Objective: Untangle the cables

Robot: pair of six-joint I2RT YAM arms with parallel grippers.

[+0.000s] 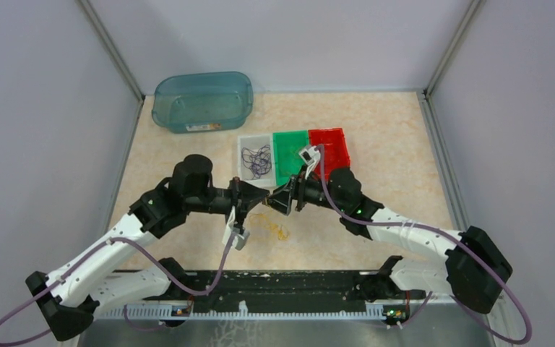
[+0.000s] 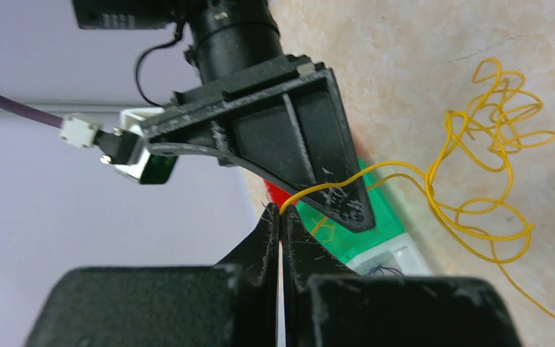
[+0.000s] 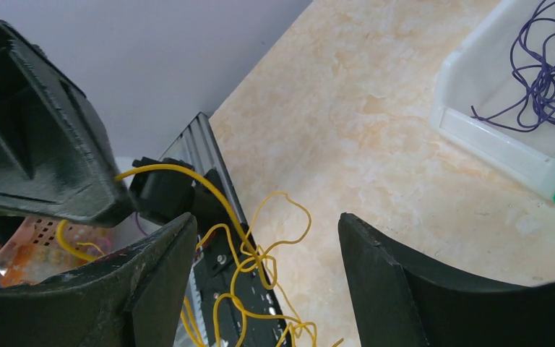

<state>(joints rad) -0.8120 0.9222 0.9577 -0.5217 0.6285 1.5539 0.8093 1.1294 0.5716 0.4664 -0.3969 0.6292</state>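
Note:
My left gripper (image 2: pixel 280 214) is shut on a strand of the yellow cable (image 2: pixel 488 148), which runs from its tips down to a loose curly clump on the table (image 1: pixel 280 232). In the top view the left gripper (image 1: pixel 255 200) and the right gripper (image 1: pixel 274 202) meet tip to tip above the table's middle. The right gripper (image 3: pixel 267 249) stands open, and yellow cable loops (image 3: pixel 260 253) hang between its fingers without touching them. A dark purple cable (image 3: pixel 545 79) lies coiled in the white compartment (image 1: pixel 254 160).
A three-part tray lies behind the grippers: white section (image 1: pixel 242 155), green section (image 1: pixel 290 155) and red section (image 1: pixel 332 150). A teal bin (image 1: pixel 202 101) stands at the back left. The arms' black base rail (image 1: pixel 260 293) runs along the near edge.

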